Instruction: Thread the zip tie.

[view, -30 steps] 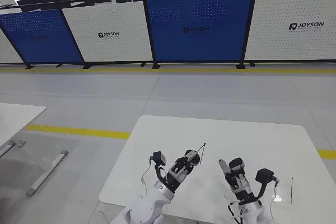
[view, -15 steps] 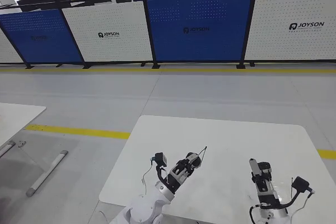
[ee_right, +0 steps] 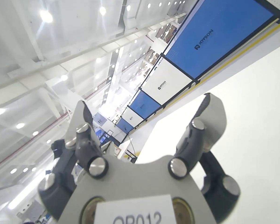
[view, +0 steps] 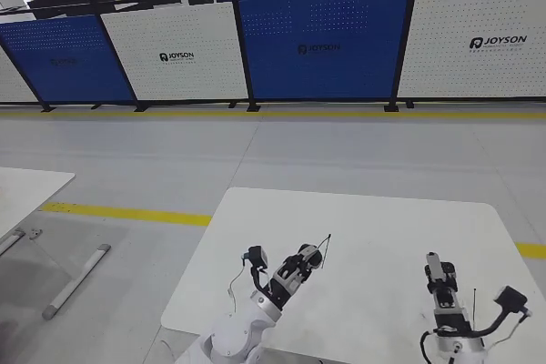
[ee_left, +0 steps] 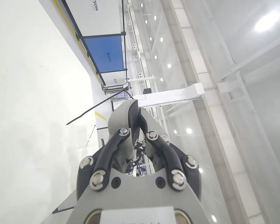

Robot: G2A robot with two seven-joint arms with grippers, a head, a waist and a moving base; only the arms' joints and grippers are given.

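Now, left jaws clamped shut on the zip tie, thin end poking out above the surface; right jaws gape wide, empty, well apart. They're drawing away to the right, clear of the held tie.

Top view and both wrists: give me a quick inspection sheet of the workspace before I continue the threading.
Surface: white table, rounded corners.
Job's things: zip tie held by the left gripper, free end out over the table; second zip tie lying flat near the right gripper.
Clutter: nothing seen.
Grippers: left shut on the zip tie; right open, holding nothing.
Cables: black lead looping at the right wrist, apart from both ties.
Surroundings: blue and white panels, yellow floor line, another table to one side.
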